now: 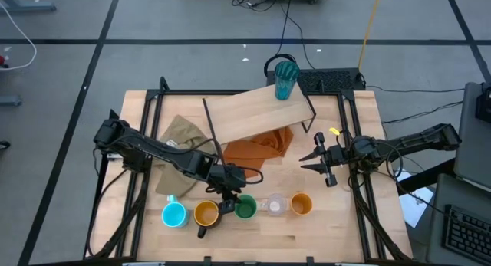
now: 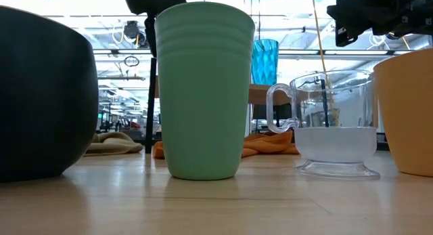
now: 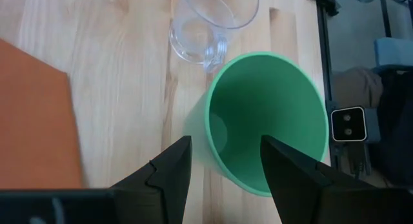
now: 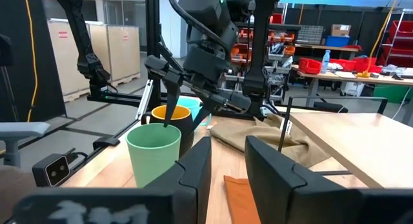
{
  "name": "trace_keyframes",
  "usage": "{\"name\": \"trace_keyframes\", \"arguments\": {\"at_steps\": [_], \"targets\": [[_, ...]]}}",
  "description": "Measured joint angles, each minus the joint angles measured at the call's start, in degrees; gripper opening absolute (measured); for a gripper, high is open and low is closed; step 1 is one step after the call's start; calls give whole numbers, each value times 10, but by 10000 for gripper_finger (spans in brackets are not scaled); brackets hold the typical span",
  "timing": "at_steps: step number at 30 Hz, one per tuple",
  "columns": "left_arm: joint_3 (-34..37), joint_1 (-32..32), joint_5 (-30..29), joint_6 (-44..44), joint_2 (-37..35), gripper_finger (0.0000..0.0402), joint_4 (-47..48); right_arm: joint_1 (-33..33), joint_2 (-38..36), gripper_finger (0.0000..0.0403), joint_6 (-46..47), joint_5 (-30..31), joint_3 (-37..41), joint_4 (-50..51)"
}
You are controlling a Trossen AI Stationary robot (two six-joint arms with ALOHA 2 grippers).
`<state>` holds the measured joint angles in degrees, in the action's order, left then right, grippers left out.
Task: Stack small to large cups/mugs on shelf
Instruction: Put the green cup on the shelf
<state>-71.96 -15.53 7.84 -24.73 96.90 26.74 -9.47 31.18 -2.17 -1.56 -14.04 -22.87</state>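
This is a robotics lab or workshop in a large industrial hall. The wooden worktop [image 1: 337,235] stands on a grey floor marked with dark lines [image 1: 100,42], and black cables [image 1: 295,36] trail across it to a power strip [image 1: 330,80]. In the right wrist view, the room behind holds beige wooden crates [image 4: 113,50], workbenches [image 4: 348,79] piled with red bins [image 4: 322,64] and boxes, and racks of parts [image 4: 310,33]. The low view looks into a long bay with ceiling light strips [image 2: 101,19] and steel framing [image 2: 108,53].
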Motion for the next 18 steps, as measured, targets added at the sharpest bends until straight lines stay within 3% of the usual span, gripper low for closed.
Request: {"name": "trace_keyframes", "arguments": {"at_steps": [18], "targets": [[0,-1,-3,2,16,186,-7,0,0,86,0,0,0,1]]}}
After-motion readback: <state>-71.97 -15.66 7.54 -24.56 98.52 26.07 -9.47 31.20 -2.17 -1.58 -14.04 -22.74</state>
